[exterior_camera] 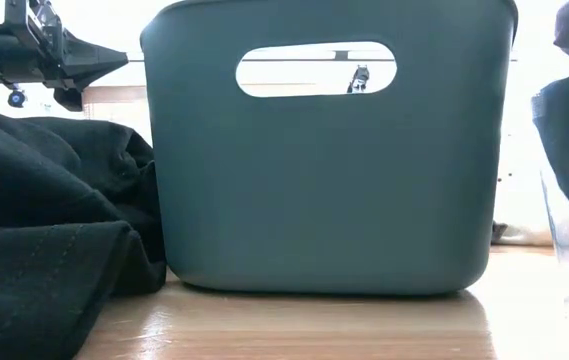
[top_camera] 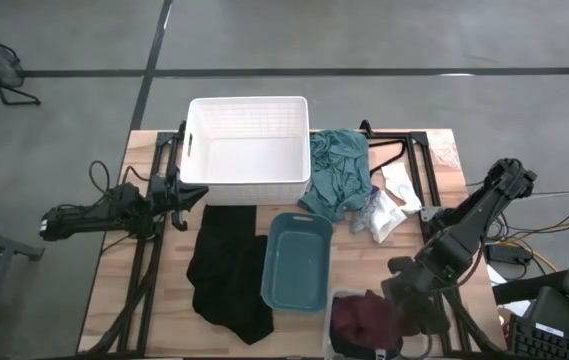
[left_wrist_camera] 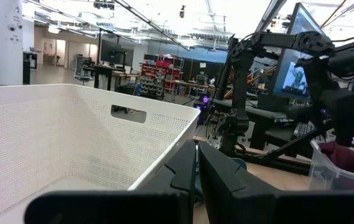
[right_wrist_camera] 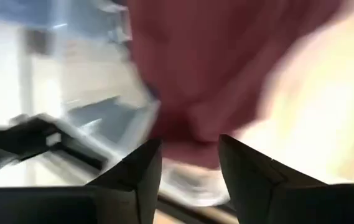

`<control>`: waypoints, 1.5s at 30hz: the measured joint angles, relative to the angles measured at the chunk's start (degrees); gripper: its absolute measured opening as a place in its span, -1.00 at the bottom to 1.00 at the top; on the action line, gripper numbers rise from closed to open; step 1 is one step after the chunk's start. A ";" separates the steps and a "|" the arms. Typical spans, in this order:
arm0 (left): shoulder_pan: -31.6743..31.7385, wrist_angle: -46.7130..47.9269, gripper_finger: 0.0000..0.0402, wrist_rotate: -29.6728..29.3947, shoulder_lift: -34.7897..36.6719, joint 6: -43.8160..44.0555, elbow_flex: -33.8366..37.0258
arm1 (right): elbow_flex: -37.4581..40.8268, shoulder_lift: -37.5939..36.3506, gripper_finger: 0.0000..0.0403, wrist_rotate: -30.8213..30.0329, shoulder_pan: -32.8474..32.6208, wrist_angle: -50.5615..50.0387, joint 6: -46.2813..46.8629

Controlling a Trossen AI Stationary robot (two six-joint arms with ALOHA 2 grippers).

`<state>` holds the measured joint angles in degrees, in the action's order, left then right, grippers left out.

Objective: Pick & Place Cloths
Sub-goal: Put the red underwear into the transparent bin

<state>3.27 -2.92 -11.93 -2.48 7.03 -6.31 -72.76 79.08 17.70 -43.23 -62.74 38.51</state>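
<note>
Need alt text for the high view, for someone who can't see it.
The right gripper hovers, open, over a maroon cloth in a clear bin at the table's near edge. The left gripper, shut, waits beside the empty white basket.

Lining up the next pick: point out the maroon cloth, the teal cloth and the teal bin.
maroon cloth (top_camera: 362, 318), high view, middle of the bundle.
teal cloth (top_camera: 339, 170), high view, centre of the fabric.
teal bin (top_camera: 297, 262), high view, bare floor inside.

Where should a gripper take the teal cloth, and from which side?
Judging by its pose, from above on the raised bunched folds mid-heap: the teal cloth lies crumpled beside the white bin, so a side approach there is blocked.
</note>
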 joint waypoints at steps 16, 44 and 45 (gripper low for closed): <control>-0.02 0.35 -0.88 0.00 -0.02 0.06 0.00 | 4.95 2.25 -0.33 -5.50 5.40 6.44 0.31; -0.01 0.42 -0.88 0.02 -0.02 0.04 0.00 | 12.19 3.07 -0.91 -4.14 7.14 4.08 -4.31; 0.00 0.42 -0.88 0.02 -0.02 0.04 0.00 | 12.19 3.07 -0.91 -4.19 7.34 3.70 -4.32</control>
<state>3.27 -2.50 -11.90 -2.50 7.07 -6.31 -60.58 82.15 13.51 -35.89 -59.04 34.20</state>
